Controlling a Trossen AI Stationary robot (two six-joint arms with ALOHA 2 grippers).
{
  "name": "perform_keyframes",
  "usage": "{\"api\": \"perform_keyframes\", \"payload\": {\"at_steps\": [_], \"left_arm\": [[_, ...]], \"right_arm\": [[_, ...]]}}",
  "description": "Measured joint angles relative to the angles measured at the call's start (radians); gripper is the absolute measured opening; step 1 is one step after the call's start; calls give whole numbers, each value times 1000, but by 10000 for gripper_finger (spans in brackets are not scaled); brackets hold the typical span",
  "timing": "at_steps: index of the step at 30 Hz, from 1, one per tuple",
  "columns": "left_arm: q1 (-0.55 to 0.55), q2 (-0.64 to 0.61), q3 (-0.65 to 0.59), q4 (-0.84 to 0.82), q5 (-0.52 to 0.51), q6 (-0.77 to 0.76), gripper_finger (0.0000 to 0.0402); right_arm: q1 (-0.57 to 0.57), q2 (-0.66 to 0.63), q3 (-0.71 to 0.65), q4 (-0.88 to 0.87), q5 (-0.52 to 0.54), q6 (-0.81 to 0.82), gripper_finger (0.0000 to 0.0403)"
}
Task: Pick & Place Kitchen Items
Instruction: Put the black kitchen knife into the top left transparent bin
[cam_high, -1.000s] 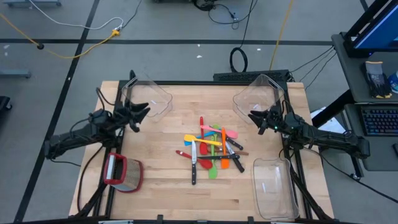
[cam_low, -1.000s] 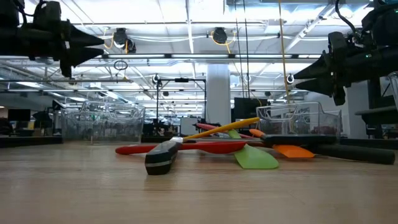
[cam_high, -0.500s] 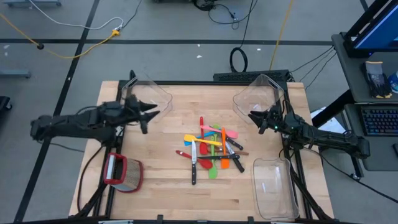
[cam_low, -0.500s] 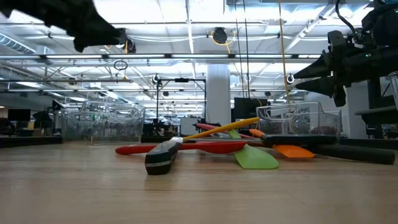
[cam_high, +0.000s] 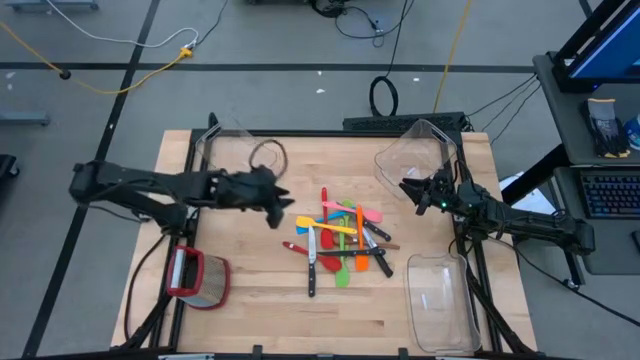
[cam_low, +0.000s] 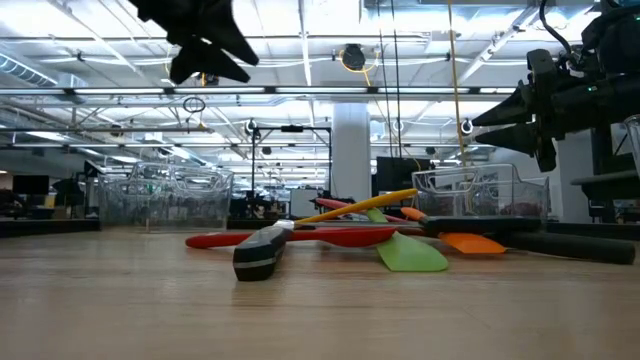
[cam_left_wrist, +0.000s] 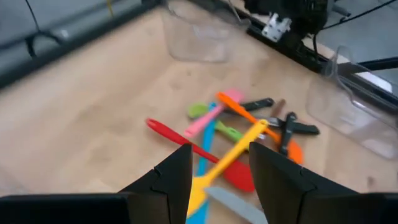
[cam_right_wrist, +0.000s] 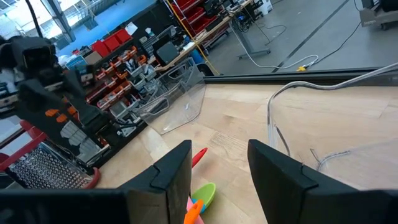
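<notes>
Our left gripper (cam_high: 279, 208), jaws apart and empty, hangs near the utensil pile (cam_high: 341, 238). The utensils overlap, so we risk snagging two together. Our right gripper (cam_high: 407, 188) waits open.

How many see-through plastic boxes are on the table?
3. One bin at the far left corner, one bin at the far right corner, one bin at the near right corner. The red-rimmed grater isn't counted.

wooden table (cam_high: 250, 290) — utensil pile (cam_high: 340, 240) | clear bins (cam_high: 440, 300) | red-rimmed grater (cam_high: 200, 278)
</notes>
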Motion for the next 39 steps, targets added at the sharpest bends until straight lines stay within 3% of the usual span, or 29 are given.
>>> {"api": "perform_keyframes", "payload": {"at_steps": [9, 16, 20, 31, 39], "left_arm": [[-109, 205, 67, -16, 2, -274, 161], [-163, 296, 67, -19, 2, -661, 161], [-196, 331, 67, -11, 28, -796, 161], [-264, 381, 67, 23, 11, -904, 161], [-296, 380, 67, 140, -35, -847, 161]], "right_arm": [[0, 0, 0, 0, 0, 0, 153], [0, 0, 0, 0, 0, 0, 153], [0, 0, 0, 0, 0, 0, 153], [0, 0, 0, 0, 0, -4, 153], [0, 0, 0, 0, 0, -4, 153]]}}
